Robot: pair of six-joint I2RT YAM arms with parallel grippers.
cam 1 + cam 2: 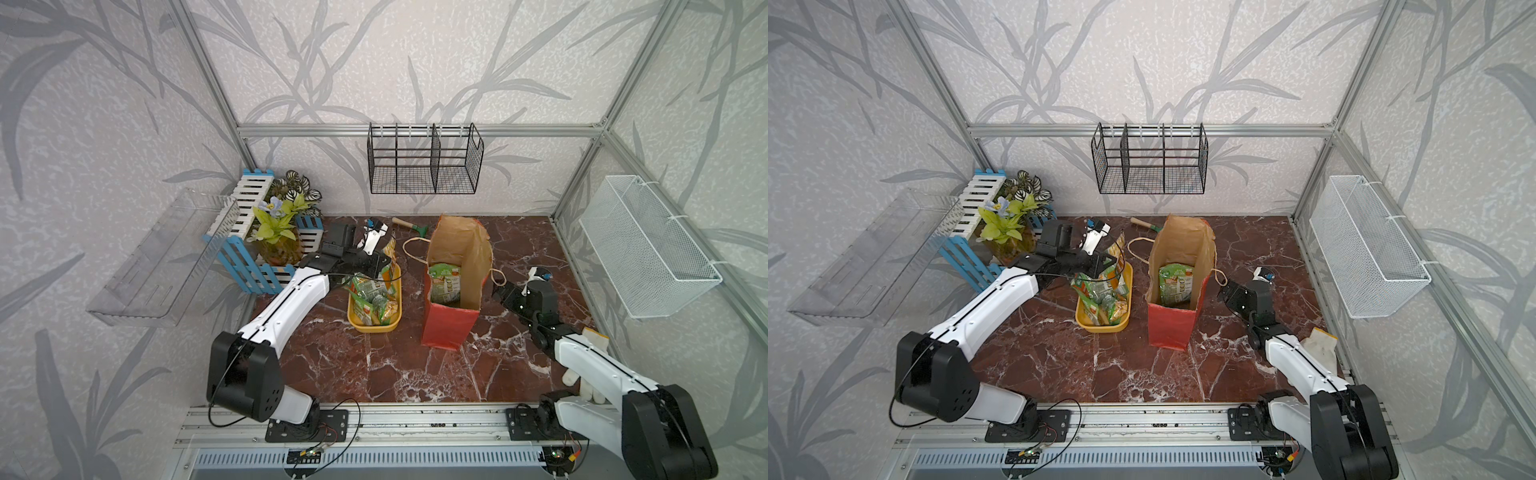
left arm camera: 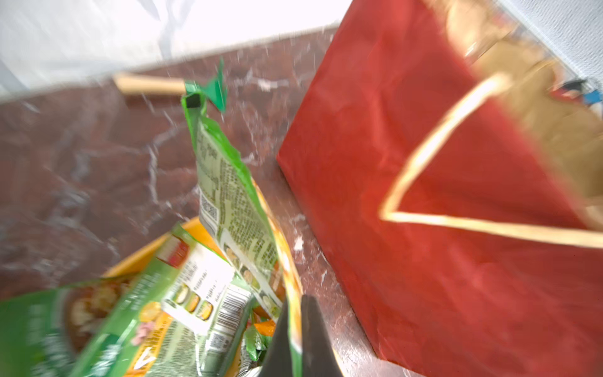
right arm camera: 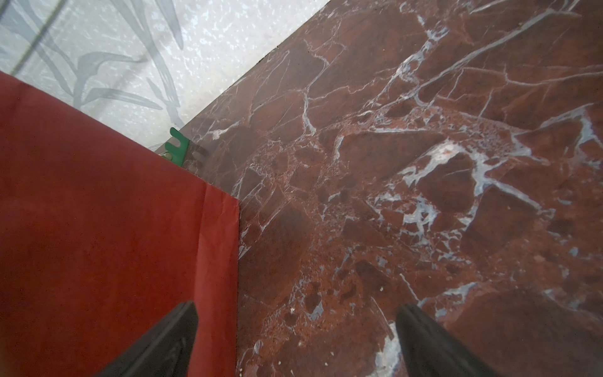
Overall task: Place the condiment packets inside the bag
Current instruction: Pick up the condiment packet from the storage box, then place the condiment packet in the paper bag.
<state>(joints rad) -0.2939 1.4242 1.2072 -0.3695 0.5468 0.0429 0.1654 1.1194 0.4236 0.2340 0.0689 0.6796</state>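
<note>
While the packet (image 2: 228, 196) hangs long-side-up over the yellow tray (image 1: 374, 329), pinched in the left fingers (image 2: 315, 329), the bag (image 1: 451, 328) (one pouch (image 1: 444, 282) inside) stands just to its right; the right fingers (image 3: 424, 336) gape beside it, empty.

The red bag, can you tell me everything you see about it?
The red bag is tall paper, brown inside, with beige string handles drooping on both sides. It stands upright and open on the marble table, beside the yellow tray, not touching it. One green packet stands inside. The open right end effector sits close by.
</note>
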